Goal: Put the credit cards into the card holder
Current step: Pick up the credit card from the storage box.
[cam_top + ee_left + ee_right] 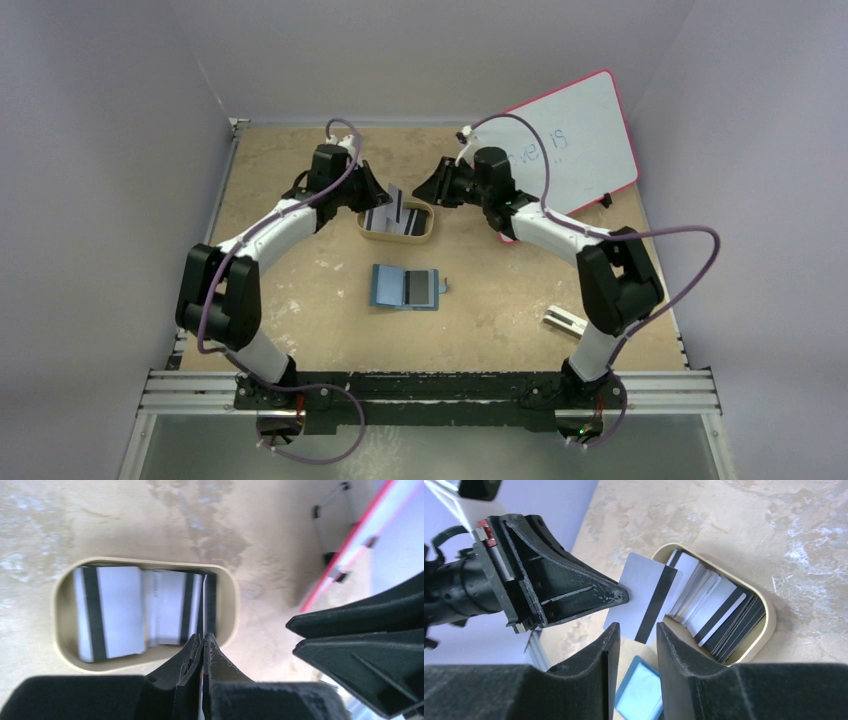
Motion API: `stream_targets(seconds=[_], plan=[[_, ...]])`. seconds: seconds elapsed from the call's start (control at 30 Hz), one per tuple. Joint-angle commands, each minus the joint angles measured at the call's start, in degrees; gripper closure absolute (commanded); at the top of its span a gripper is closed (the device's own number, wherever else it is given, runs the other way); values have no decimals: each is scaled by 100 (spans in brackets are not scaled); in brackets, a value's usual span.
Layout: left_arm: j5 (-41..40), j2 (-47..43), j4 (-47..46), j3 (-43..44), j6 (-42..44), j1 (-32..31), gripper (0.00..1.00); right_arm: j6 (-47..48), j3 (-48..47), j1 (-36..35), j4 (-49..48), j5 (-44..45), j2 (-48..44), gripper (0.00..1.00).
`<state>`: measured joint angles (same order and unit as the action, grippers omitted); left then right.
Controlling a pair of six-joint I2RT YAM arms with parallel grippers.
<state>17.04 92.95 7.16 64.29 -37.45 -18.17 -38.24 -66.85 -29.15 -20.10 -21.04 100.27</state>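
Pinching a thin striped card [644, 600], the left pincer [204, 637] faces the parted right pincer [634, 628].

credit cards [386, 222] in tray [395, 239] | card holder [405, 288] before tray | block [565, 320] right of card holder | whiteboard [575, 140] behind, right

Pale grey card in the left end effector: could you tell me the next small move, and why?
Probably ease the open right end effector forward and close it on the pale grey, dark-striped card. The left end effector pinches one edge above the tan oval tray; its striped end faces the open gap.
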Motion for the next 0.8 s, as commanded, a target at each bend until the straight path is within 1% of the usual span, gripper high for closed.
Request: stream_targets(seconds=[0.0, 0.1, 0.33, 0.47, 0.67, 0.77], plan=[[1113, -643, -1523, -686, -1077, 31, 100, -402, 639, 267, -1054, -1025, -413, 63], [1476, -950, -2293, -1126, -1680, 25, 100, -537, 843, 382, -1243, -1229, -665, 61], [1759, -1413, -3461, -1833, -2639, 24, 100, -934, 1084, 431, -1760, -1665, -836, 60], [1774, -1482, -3957, -2183, -2985, 11, 100, -1049, 1095, 435, -1947, -1776, -787, 63], [1814, -1468, -4464, -2431, -3373, -4, 100, -1328, 1273, 436, -2341, -1964, -711, 68], [1854, -1408, -4946, -2553, -3667, -24, 100, -1344, 1279, 428, -2399, -1957, -693, 70]])
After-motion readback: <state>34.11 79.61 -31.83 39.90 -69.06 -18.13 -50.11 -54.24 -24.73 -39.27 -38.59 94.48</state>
